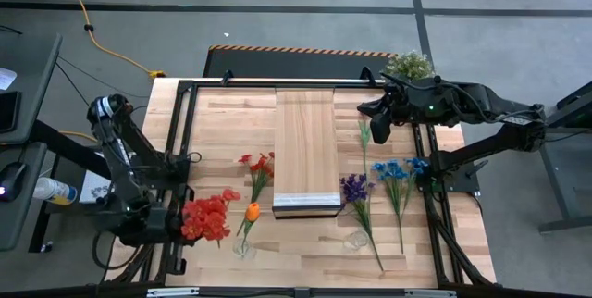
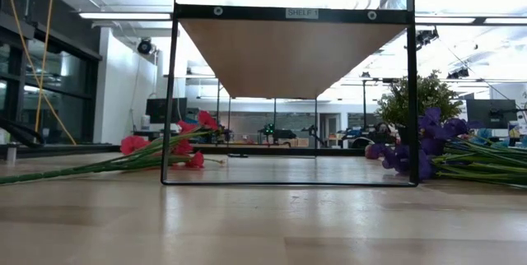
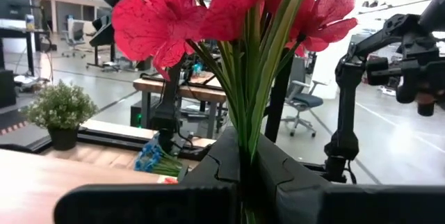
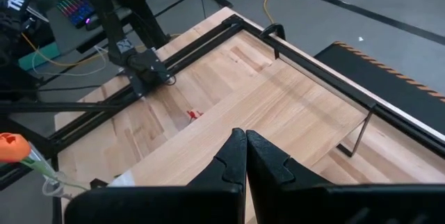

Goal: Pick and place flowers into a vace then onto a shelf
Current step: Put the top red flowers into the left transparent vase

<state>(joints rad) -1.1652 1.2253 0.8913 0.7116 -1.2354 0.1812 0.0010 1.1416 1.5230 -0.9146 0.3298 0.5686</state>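
Red flowers (image 3: 229,15) in left pincer (image 3: 243,175)

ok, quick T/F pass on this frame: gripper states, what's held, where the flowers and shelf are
1. The left gripper is shut on the red flowers. True.
2. The right gripper holds the blue flowers. False: it is shut and empty, raised to the right of the shelf; the blue flowers lie on the table.
3. The shelf already carries a vase of flowers. False: its top is bare.
4. The purple flowers lie on the table right of the shelf. True.
5. An orange flower stands in a clear vase left of the shelf. True.
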